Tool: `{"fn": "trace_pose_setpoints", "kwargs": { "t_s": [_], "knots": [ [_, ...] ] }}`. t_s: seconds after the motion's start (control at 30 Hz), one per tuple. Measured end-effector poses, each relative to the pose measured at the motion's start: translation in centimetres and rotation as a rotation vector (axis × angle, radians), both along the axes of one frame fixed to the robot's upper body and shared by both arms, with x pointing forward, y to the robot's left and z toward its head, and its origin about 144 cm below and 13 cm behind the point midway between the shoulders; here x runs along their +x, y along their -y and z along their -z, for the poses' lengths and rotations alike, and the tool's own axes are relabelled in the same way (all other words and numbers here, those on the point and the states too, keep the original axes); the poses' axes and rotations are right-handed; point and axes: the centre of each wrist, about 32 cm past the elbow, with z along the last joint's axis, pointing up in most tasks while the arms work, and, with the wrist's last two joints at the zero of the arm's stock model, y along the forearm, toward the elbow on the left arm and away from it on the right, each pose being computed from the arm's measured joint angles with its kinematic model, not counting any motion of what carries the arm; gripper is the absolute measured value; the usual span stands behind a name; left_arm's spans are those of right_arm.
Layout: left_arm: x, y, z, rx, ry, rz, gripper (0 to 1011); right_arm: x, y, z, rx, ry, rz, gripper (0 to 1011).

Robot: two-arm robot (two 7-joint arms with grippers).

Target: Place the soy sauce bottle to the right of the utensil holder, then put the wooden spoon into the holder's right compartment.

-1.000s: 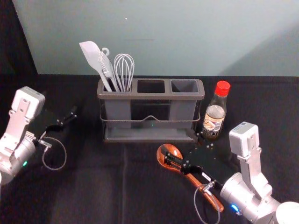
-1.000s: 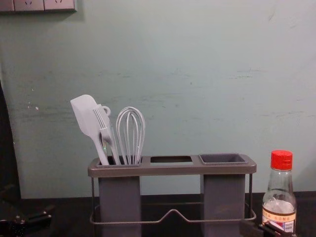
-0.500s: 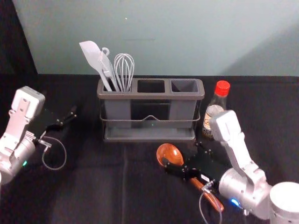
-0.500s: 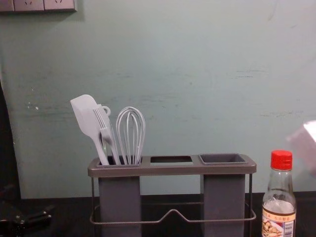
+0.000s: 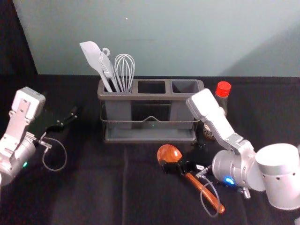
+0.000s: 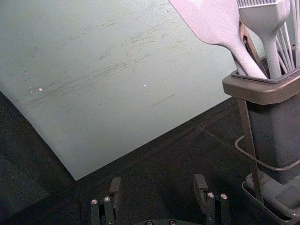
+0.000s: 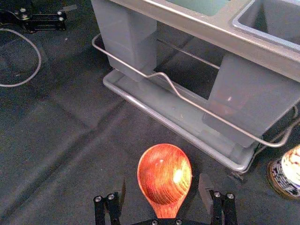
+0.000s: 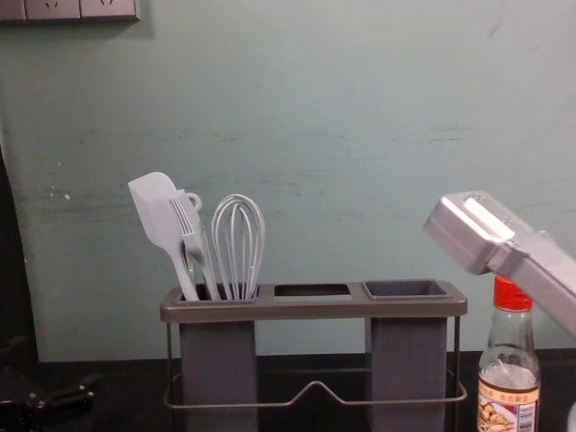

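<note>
Jaws of the right gripper (image 5: 182, 155): wide apart, one on either side of the spoon's bowl, in front of the holder
Jaws of the left gripper (image 5: 65, 120): wide apart, parked left of the holder
Wooden spoon (image 5: 168, 152): lying on the bench (image 5: 89, 187), glossy orange-red, fine grain in the rounded bowl, a bright glint on it, long slim handle slanting back toward the robot's right
Soy sauce bottle (image 8: 508, 387): upright just right of the holder, red cap, clear glass, printed label
Holder (image 5: 150, 97): grey, whisk (image 5: 124, 70) and spatula (image 5: 92, 55) in its left compartment
</note>
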Motion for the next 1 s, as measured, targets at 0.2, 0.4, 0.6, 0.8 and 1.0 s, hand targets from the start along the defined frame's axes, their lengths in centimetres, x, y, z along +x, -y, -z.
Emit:
{"fn": "trace_pose_setpoints", "kwargs": {
  "t_s": [0.2,0.4,0.6,0.8,1.0],
  "knots": [
    [0.0,0.0,0.0,0.000,0.000,0.000,1000,1.5,-0.7,0.4,-0.011,-0.038,-0.003,1002],
    [0.0,0.0,0.0,0.000,0.000,0.000,1000,2.9,-1.3,0.7,-0.028,-0.060,-0.002,1002],
    [0.0,0.0,0.0,0.000,0.000,0.000,1000,3.6,-1.7,0.8,-0.033,-0.069,0.002,1002],
    [0.0,0.0,0.0,0.000,0.000,0.000,1000,3.8,-2.0,0.9,-0.035,-0.082,0.000,1002],
    [0.0,0.0,0.0,0.000,0.000,0.000,1000,3.8,-2.3,1.0,-0.046,-0.092,-0.004,1003]
  ]
}}
